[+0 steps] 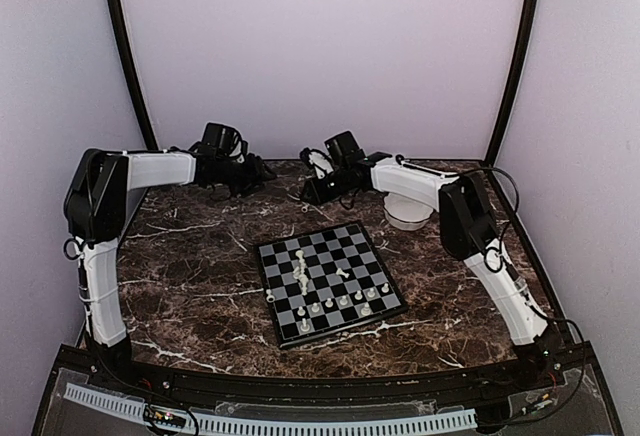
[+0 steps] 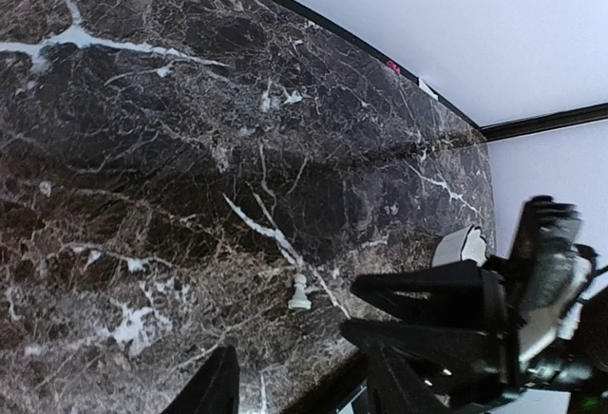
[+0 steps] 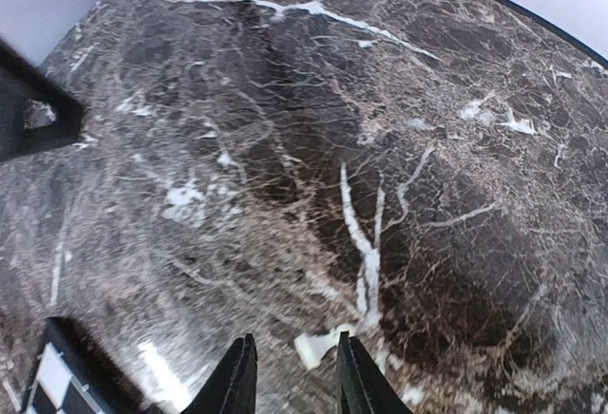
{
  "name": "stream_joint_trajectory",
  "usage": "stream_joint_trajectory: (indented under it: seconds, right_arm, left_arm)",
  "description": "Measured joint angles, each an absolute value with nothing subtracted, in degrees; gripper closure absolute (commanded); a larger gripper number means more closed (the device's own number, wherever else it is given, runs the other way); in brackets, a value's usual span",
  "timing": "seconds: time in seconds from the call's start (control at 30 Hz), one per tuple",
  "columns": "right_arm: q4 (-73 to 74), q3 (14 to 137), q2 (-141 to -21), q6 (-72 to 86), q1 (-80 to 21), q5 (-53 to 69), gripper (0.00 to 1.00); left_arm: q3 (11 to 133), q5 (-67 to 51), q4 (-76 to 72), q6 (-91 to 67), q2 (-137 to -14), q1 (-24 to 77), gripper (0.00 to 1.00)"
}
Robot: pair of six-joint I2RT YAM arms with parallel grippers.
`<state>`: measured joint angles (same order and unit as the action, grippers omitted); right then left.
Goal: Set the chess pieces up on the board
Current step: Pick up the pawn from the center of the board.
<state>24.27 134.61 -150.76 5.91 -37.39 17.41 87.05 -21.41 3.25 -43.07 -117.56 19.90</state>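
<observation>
The small square black-and-silver checkered board (image 1: 345, 241) lies on the dark veined marble table (image 1: 190, 266) in front of both arms, with tiny cream-white plastic chess pieces (image 1: 343, 301) standing mostly along its near rows. Just behind it, the right gripper (image 3: 294, 362) hangs low with its fingers (image 3: 237, 381) narrowly parted, and a lone cream-white piece (image 3: 318, 348) sits on the table just at their tips, unclamped. The left gripper (image 2: 302, 376) faces it nearby with its fingers (image 2: 211, 390) half open and holding nothing.
</observation>
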Motion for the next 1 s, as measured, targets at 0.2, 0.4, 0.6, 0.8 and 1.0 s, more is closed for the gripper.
stream_joint_trajectory:
  seconds: [0.2, 0.4, 0.6, 0.8, 1.0]
  right_arm:
    - [25.7, 127.2, -140.0, 6.3, -34.7, 22.3, 0.69]
    - [26.7, 119.2, -127.9, 4.5, -27.0, 25.3, 0.69]
    - [27.3, 112.0, -123.7, 3.0, -19.7, 25.9, 0.69]
    - [29.3, 107.9, -123.7, 2.6, -19.4, 27.0, 0.69]
    - [29.4, 107.7, -123.7, 2.6, -19.9, 28.5, 0.69]
  left_arm:
    - [96.7, -18.2, 7.6, -37.5, -125.7, 22.9, 0.55]
    - [106.5, -14.3, 13.4, -32.3, -133.2, 27.4, 0.53]
    - [114.6, -11.7, 18.9, -30.2, -138.3, 30.3, 0.52]
    - [120.9, -8.5, 24.1, -30.3, -142.7, 31.4, 0.56]
    - [123.1, -6.1, 27.6, -30.1, -144.2, 31.7, 0.57]
